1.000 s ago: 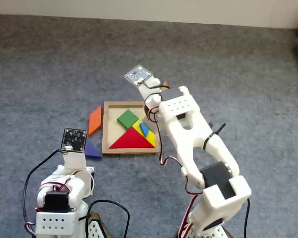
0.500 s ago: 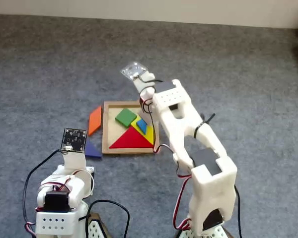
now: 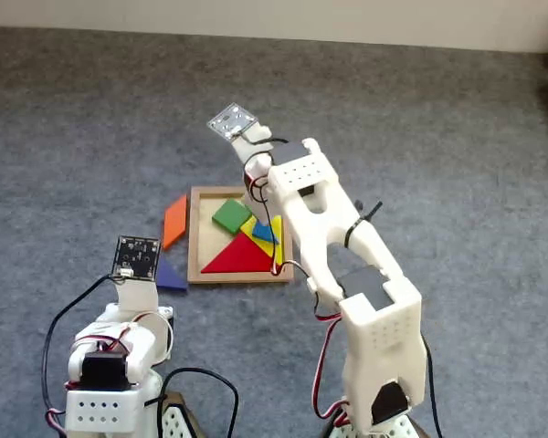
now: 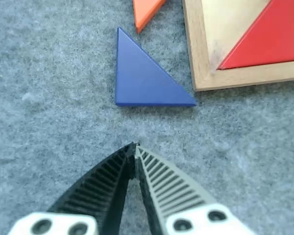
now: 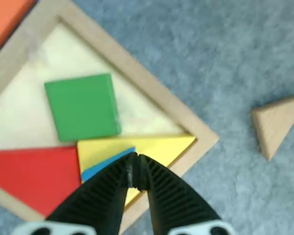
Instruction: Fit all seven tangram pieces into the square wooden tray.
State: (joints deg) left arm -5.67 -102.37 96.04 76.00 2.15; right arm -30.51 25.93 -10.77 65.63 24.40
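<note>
Shift: right claw, shut and empty, now over tray; blue piece under its tip appears unseated.

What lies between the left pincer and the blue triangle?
Bare grey carpet separates the left pincer from the blue triangle, in the left wrist view.

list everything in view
tray: 1, wooden, on carpet
green square: 1, green, in tray
red triangle: 1, red, in tray
yellow triangle: 1, yellow, in tray
blue piece: 1, light blue, at yellow triangle
orange piece: 1, orange, carpet beside tray
dark triangle: 1, dark blue, carpet by tray
wood triangle: 1, plain wood, carpet outside tray
carpet: 1, grey
left arm: 1, white, jaws shut over carpet
right arm: 1, white, jaws shut over tray
</note>
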